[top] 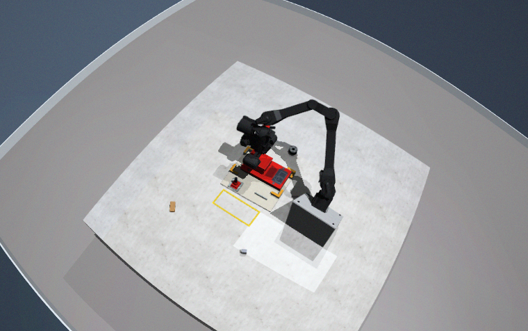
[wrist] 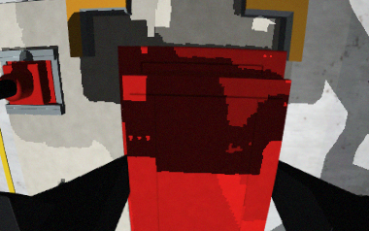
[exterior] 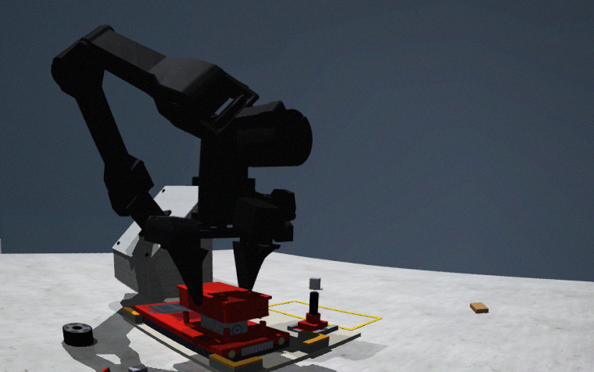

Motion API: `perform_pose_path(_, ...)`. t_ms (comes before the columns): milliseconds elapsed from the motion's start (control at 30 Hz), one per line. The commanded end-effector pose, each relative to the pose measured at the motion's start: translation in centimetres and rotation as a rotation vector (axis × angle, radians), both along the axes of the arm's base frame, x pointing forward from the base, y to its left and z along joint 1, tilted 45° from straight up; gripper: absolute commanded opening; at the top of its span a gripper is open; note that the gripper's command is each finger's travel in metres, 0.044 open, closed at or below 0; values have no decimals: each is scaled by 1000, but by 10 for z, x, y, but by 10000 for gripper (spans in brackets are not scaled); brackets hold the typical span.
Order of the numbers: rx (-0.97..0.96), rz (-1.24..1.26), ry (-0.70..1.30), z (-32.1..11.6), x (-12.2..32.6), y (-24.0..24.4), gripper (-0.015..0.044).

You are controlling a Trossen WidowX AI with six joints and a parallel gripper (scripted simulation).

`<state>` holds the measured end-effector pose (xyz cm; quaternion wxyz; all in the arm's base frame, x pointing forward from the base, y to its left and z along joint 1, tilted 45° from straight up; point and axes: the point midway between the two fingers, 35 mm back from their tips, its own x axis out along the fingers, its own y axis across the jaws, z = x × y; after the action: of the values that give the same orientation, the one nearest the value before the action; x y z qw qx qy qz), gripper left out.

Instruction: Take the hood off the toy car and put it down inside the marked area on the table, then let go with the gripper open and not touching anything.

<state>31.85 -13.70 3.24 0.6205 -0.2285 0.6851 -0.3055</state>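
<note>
The red hood (top: 265, 160) (exterior: 245, 309) (wrist: 204, 194) is raised a little above the front of the red toy car (top: 277, 180) (exterior: 170, 320). In the exterior view a gap shows under it, with the grey engine block (exterior: 219, 326) and small red posts visible. My gripper (exterior: 224, 297) (wrist: 200, 164) is shut on the hood, one finger on each long side. The marked area, a yellow outline (top: 231, 213) (exterior: 338, 309), lies on the table beside the car's board; nothing is inside it. In the top view the arm hides the fingertips and the car's front end.
The cream board (top: 249, 187) carries orange corner brackets and a red base with an upright black post (top: 235, 181) (exterior: 313, 302), between hood and outline. A black wheel (top: 292, 149) (exterior: 77, 334), an orange block (top: 171, 206) (exterior: 479, 307) and a small grey block (top: 243, 251) (exterior: 314, 283) lie apart.
</note>
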Motion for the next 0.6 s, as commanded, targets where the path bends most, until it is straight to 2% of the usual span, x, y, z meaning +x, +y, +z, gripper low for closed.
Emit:
perform_pose_path(0,4,-3,-5,3,1,3,0)
perform_pose_path(367,5,-3,-5,34,7,34,0)
perform_pose_path(567,11,6,-4,14,12,44,0)
